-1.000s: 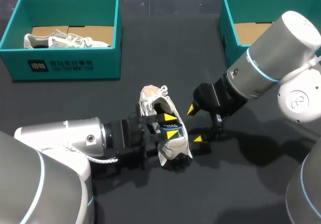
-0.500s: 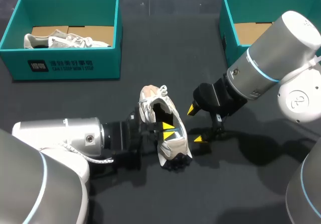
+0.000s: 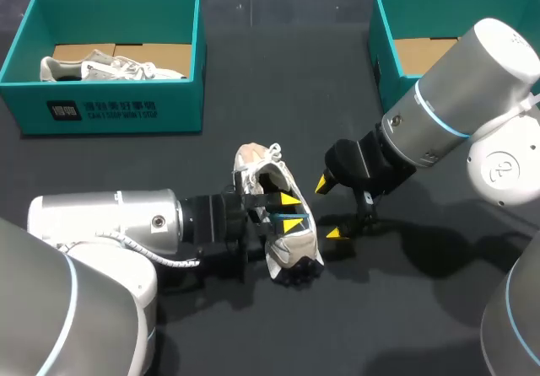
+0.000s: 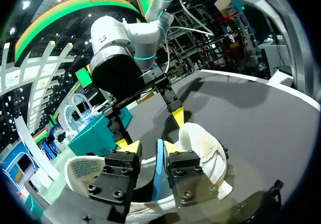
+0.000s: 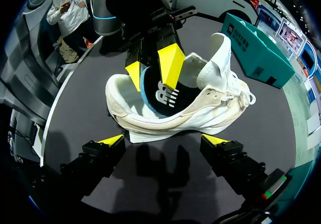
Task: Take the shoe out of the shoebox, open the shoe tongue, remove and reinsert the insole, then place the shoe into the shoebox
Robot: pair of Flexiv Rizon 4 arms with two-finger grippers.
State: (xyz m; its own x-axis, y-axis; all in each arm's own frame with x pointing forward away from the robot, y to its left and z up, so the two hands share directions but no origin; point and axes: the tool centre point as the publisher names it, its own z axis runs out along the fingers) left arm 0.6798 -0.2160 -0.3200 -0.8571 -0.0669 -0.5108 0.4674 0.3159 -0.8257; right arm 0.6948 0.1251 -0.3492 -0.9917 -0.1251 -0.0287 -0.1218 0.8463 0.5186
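While the shoe [image 3: 278,216] stands upright on the dark surface [image 3: 278,123], midway between the two arms, its opening faces up; the tongue is pulled back from the opening. The left tool [image 3: 291,212] reaches into that opening; its yellow tips are pressed from both sides on the insole [image 5: 160,96], a dark sheet with a blue edge that stands partly out of the shoe. The right tool [image 5: 163,139] hangs just beside the shoe with its fingers spread wide, touching nothing. At the far left of the surface stands a teal shoebox [image 3: 101,106] with a second pale shoe [image 3: 110,67] in it; another teal box [image 3: 384,47] stands at the far right, well apart from the shoe.
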